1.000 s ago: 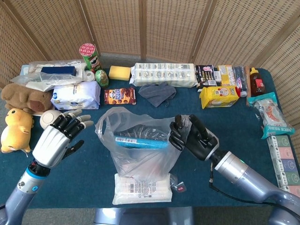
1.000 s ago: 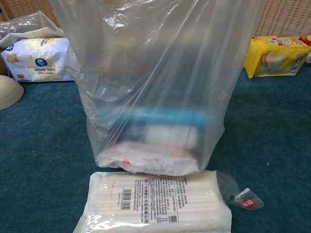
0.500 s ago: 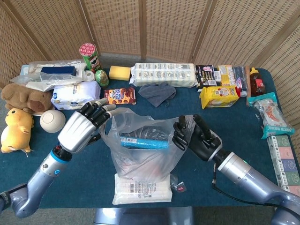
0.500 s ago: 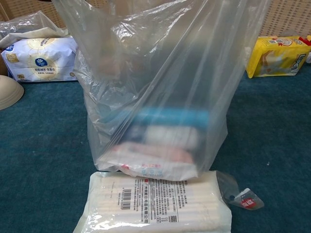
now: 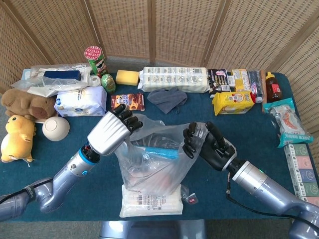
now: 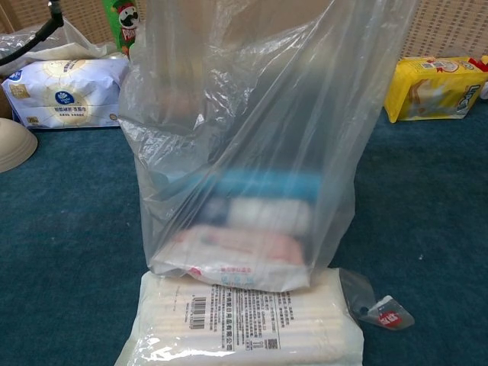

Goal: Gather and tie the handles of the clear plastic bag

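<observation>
Since a moment ago, the left hand (image 5: 110, 133) has swung in from the side and now sits at the left top edge of the clear plastic bag (image 5: 154, 164). Its fingers look curled at the rim, but I cannot tell if they hold it. The right hand (image 5: 208, 148) pinches the right edge. The bag stands on the worktop (image 5: 249, 129) between both hands, mouth up.

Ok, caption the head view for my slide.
Both robot hands, left and right, at the rim of the clear plastic bag on a cluttered blue table.
</observation>
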{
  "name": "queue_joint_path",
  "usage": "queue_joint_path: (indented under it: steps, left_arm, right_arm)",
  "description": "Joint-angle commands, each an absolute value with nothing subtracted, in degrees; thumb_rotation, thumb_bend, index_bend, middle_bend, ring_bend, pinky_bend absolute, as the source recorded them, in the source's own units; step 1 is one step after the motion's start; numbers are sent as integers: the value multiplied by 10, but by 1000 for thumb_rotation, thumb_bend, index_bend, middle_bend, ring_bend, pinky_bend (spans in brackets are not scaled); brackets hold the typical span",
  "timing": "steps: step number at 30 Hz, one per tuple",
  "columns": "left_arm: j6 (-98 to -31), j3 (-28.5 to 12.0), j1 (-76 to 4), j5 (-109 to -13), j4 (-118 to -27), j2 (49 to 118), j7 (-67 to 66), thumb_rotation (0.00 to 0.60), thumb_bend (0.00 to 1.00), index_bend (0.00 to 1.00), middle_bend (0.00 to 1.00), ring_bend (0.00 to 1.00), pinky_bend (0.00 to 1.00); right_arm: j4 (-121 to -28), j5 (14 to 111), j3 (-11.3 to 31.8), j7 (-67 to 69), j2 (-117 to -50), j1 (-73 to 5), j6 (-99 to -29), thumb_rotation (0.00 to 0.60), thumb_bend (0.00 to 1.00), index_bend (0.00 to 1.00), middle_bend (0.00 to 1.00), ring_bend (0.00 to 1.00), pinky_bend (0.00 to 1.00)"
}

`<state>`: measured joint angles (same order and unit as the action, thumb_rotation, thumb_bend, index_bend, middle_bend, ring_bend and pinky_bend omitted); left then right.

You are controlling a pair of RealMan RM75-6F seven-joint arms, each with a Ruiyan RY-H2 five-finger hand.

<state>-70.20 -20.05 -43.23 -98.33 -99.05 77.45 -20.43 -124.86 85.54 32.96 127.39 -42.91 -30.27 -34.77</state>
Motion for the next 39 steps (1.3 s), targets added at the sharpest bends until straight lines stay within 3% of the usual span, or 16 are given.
queue_joint_path:
  steps: [1,5,17,19,23,27,39]
  left_arm:
    - [-724,-209,-448,-1002,-974,789,-185,600,301,693,800,666,477]
    - [-746,-213,-461,-1019,-959,798,-171,600,314,700,813,679,480]
    - [-748,-227,-492,-1009,-961,793,-186,600,268,701,813,674,480]
    - [-751,-228,-493,-1005,-960,793,-189,600,259,701,783,626,480]
    - [-755,-231,-497,-997,-961,793,-196,600,234,700,602,402,455]
    - [-756,-235,-502,-987,-963,793,-209,600,214,653,482,289,390]
    - [-747,-238,-517,-958,-972,794,-236,600,155,460,371,203,339]
  right_arm:
    - [-1243,868,320,1284,-429,-310,-355,361,98,510,540,622,629]
    - [-1233,896,301,1300,-429,-321,-369,363,98,473,495,565,589]
    - [-1204,953,226,1250,-441,-362,-414,337,96,406,398,383,304]
    - [-1200,952,217,1239,-446,-368,-418,339,94,393,384,361,277]
    - [-1194,939,199,1211,-457,-380,-424,331,92,370,369,327,238]
    - [-1193,919,186,1158,-472,-389,-431,323,90,355,356,297,207]
    - [-1200,881,163,1021,-520,-405,-456,268,79,319,309,223,106]
